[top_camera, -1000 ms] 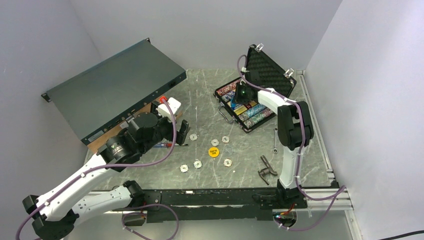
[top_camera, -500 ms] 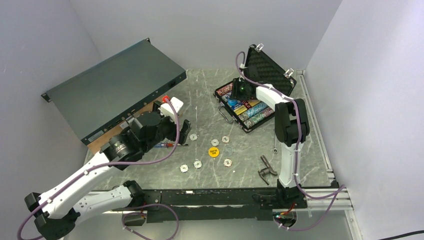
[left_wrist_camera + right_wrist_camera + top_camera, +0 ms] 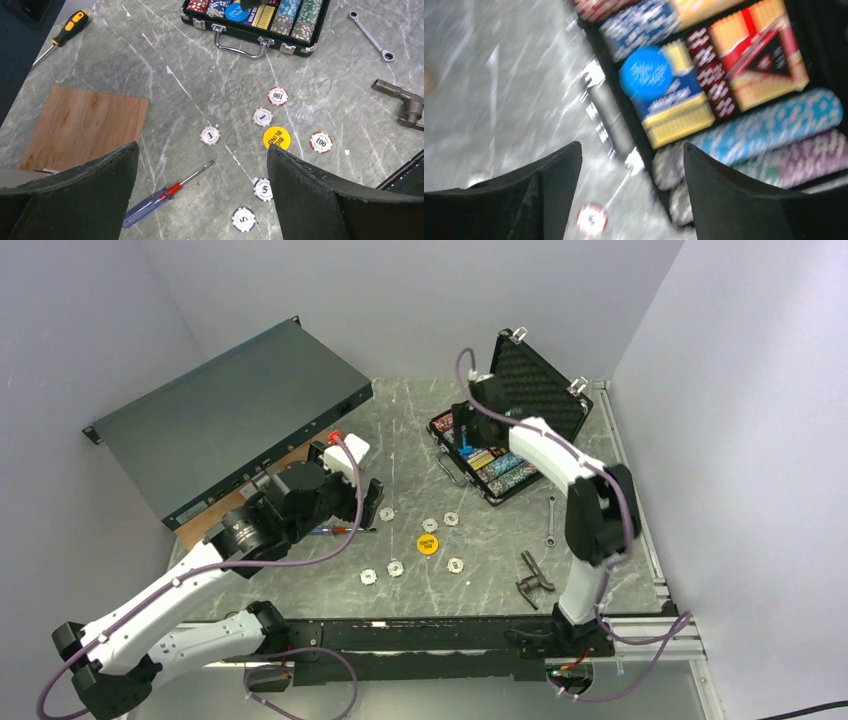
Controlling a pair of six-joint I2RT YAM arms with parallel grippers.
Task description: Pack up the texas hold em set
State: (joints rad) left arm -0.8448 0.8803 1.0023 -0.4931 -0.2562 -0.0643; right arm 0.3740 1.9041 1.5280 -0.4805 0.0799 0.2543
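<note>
Six small round white-edged poker chips [image 3: 262, 117] loose | thin, slippery; we'd pinch rims | both jaws open, empty

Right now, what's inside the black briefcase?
Rows of poker chips, a blue disc atop a blue-yellow card deck, and a red-yellow deck. Whatever lies beneath them is covered.

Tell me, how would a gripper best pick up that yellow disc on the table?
Probably by its thin rim, coming straight down from above: the yellow disc lies flat on the table, so only opposite edges offer a hold. Keep clear of the see-through dealer disc beside it.
</note>
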